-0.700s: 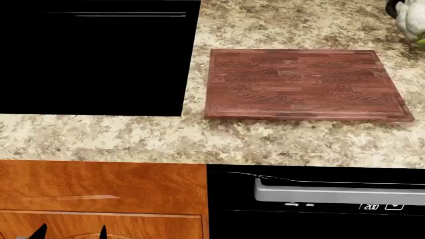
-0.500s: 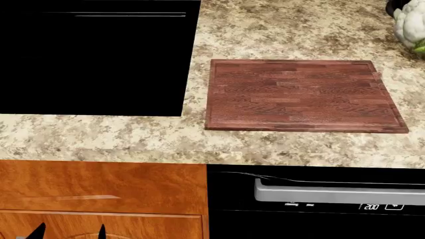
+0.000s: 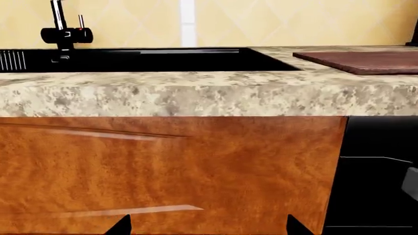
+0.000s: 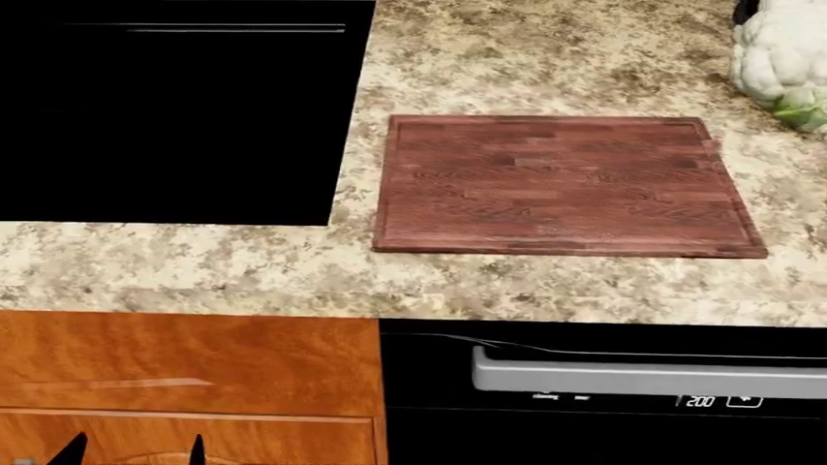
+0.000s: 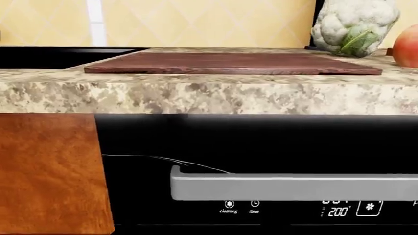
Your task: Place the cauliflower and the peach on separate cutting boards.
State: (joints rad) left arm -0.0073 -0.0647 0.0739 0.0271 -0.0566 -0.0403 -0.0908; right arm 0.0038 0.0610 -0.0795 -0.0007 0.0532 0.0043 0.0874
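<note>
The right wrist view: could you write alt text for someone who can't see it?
A dark reddish-brown cutting board lies bare on a speckled stone countertop, seen from low in front. A cauliflower stands behind the board's far corner, with a peach at the picture's edge. Below the counter are a black appliance with a silver handle and a wooden cabinet door.

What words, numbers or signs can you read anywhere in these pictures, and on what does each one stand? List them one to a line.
"cleaning": oven control panel, under a small round icon.
"time": same panel, under a clock icon.
"200": same panel's display, beside a boxed snowflake-like sign.
Digits above "200": cut off by the handle, unreadable.
In the head view, only "200" is legible on the panel; the small labels blur.
</note>
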